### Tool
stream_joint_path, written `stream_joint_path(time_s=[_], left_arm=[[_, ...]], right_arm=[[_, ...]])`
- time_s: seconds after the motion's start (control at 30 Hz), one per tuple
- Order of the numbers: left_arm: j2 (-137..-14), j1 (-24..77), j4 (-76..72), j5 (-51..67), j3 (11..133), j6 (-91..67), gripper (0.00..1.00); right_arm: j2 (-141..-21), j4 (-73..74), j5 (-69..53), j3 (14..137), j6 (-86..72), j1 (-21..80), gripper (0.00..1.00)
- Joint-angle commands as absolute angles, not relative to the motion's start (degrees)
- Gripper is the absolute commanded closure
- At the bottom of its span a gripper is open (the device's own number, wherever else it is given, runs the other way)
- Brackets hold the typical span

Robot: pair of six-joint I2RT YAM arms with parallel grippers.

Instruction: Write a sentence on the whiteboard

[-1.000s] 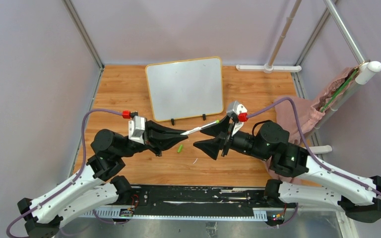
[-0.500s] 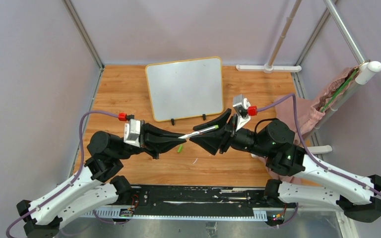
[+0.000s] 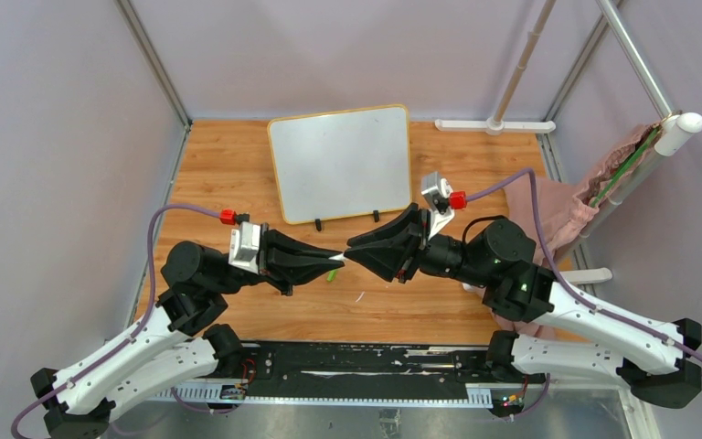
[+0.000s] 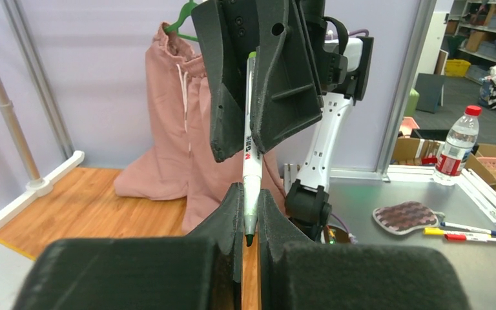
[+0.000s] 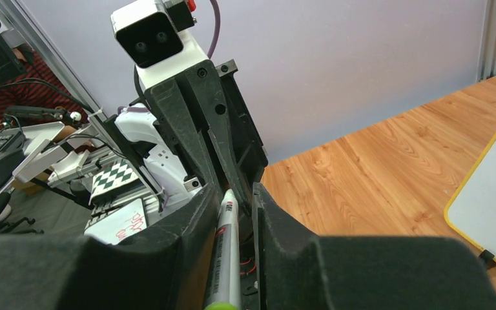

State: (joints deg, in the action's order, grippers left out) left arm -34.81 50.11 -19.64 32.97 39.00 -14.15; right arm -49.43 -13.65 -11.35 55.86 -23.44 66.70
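Observation:
The whiteboard (image 3: 340, 165) stands blank at the back middle of the wooden table; no sentence shows on it. Its edge also shows in the right wrist view (image 5: 491, 200). My two grippers meet tip to tip in front of it. My left gripper (image 3: 338, 258) (image 4: 248, 190) is shut on the tip end of the uncapped green marker (image 4: 250, 148). My right gripper (image 3: 350, 252) (image 5: 236, 190) is narrowly open around the marker's barrel (image 5: 225, 258), which lies against one finger with a gap to the other. A green cap (image 3: 332, 273) lies on the table under the grippers.
A pink garment (image 3: 558, 210) hangs from a rack at the right edge and drapes onto the table. A white pole base (image 3: 494, 125) sits at the back right. Grey walls enclose the table on three sides.
My right gripper has slid left along the marker until its fingertips reach the left gripper's tips. The left gripper kept its hold and shifted slightly toward the front.

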Motion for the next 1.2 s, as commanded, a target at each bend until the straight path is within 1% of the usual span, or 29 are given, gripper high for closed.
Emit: stream_joint_path(time_s=[0.0,0.13,0.23,0.47,0.53,0.67,0.73,0.93,0.97,1.03,1.07,1.1,1.17], left_arm=[[-34.6,50.4,-21.3,34.0,40.7,-14.4,1.0],[-34.3,50.4,-21.3,33.8,40.7,-14.0,1.0],[-34.3,50.4,-21.3,33.6,40.5,-13.8,1.0],[-34.7,50.4,-21.2,34.1,40.5,-13.8,1.0],[-34.9,50.4,-21.3,34.2,40.5,-13.8,1.0],[-34.9,50.4,-21.2,34.3,40.5,-13.8,1.0],[-35.0,50.4,-21.2,34.3,40.5,-13.8,1.0],[-34.9,50.4,-21.3,33.6,40.4,-13.8,1.0],[-34.9,50.4,-21.2,32.8,40.4,-14.0,0.95],[-34.7,50.4,-20.6,31.1,40.2,-13.6,0.65],[-34.5,50.4,-20.4,30.4,40.1,-13.3,0.53],[-34.2,50.4,-20.2,29.6,40.0,-13.2,0.44],[-33.6,50.4,-19.2,27.4,39.6,-12.7,0.31]], right_arm=[[-49.5,-15.2,-12.4,57.9,-23.9,66.0,0.66],[-49.2,-12.7,-12.1,58.4,-23.5,66.0,0.63],[-48.7,-11.1,-11.8,58.2,-23.1,66.0,0.63],[-48.3,-10.6,-11.7,58.3,-23.0,66.0,0.79],[-48.3,-10.8,-11.8,58.2,-22.9,66.0,0.88],[-48.3,-10.9,-12.1,58.0,-22.9,66.0,0.98],[-48.3,-10.9,-12.2,58.1,-22.9,66.0,1.0],[-47.7,-10.2,-13.1,57.8,-22.6,66.0,1.0],[-47.5,-10.0,-13.0,57.8,-22.4,66.0,1.0],[-47.0,-9.6,-12.2,57.6,-22.1,66.0,1.0],[-46.6,-9.3,-11.5,57.5,-21.9,66.0,1.0],[-46.2,-8.9,-10.7,57.5,-21.7,66.0,1.0],[-45.4,-7.8,-9.0,57.7,-20.9,66.0,1.0]])
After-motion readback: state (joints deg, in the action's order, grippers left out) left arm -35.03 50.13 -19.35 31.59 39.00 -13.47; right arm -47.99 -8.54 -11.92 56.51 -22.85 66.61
